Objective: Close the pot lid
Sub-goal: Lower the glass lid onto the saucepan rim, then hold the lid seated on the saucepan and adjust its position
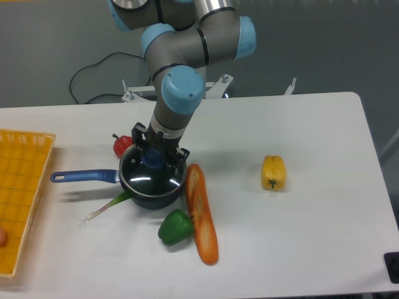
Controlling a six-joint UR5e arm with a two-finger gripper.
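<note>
A: Start at the left. What's there?

B: A yellow basket point(22, 187) at the table's edge, then the pot point(151, 187) with its blue handle point(84, 176) pointing left. A scallion point(111, 205) sticks out over its front rim, and a red pepper point(123, 144) sits just behind it.

A: And the lid?

B: The lid point(151, 175) lies over the pot's mouth, its rim about matching the pot's. Whether it's fully seated all round, I can't tell. The gripper point(153, 159) is clamped on the blue knob point(153, 158), fingers either side.

A: So how should it finish?

B: I'd say keep the lid level, centre it on the rim, lower until it rests flat, and only then part the fingers and lift straight up. A sideways pull could drag the lid off or nudge the pot.

A: Anything crowding it to the right?

B: A baguette point(201, 215) touches the pot's right side, a green pepper point(175, 227) sits in front, and a yellow pepper point(274, 172) is well apart.
</note>
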